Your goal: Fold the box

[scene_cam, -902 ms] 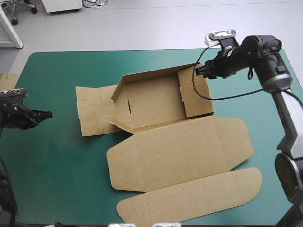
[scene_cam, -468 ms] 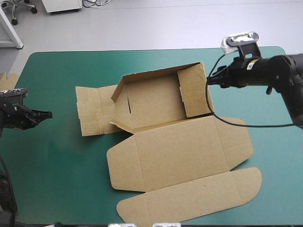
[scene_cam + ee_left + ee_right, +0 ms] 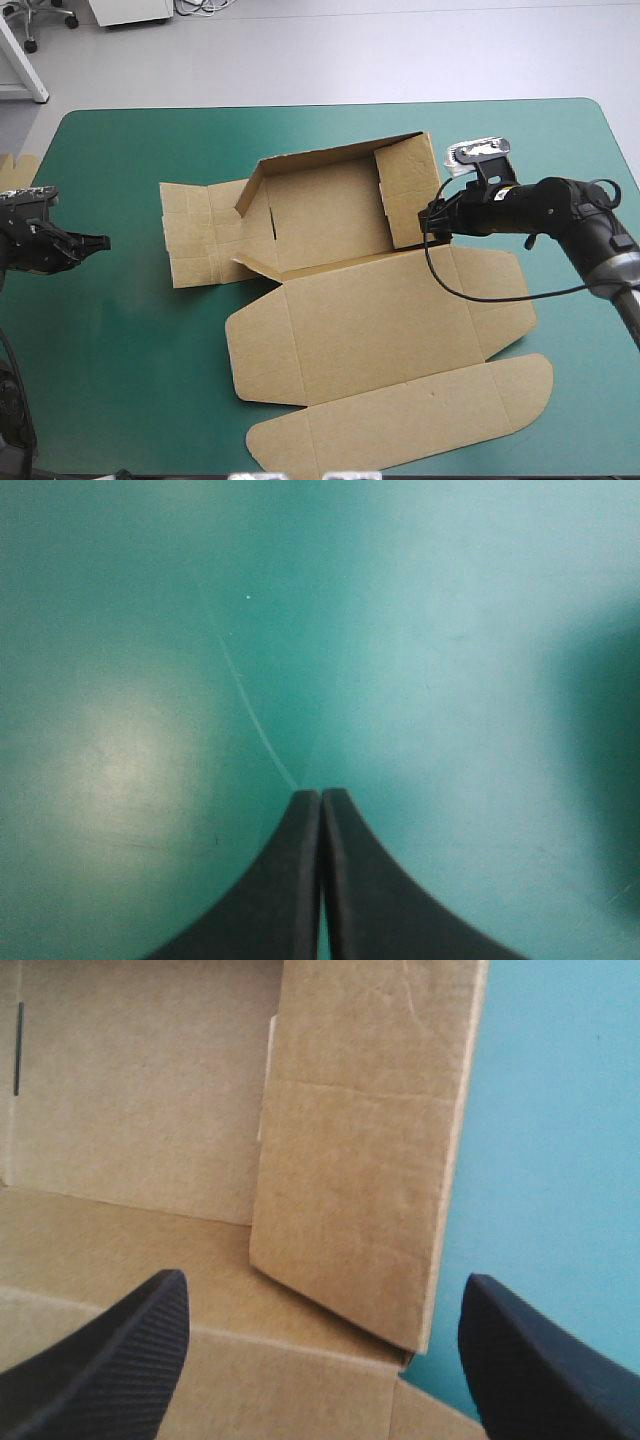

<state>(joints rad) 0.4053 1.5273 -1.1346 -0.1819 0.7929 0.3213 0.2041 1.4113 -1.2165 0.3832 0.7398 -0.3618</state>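
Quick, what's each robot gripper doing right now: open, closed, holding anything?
Left gripper: shut, empty, over the teal-green cover.
Right gripper: open, empty, facing the box end wall.

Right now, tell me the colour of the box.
The box is plain brown, best seen in the right wrist view.

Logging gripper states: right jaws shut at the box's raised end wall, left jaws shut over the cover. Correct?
No. Right wrist view shows the right gripper with jaws open at the raised end wall of the box; the left gripper has jaws shut over the teal-green cover.
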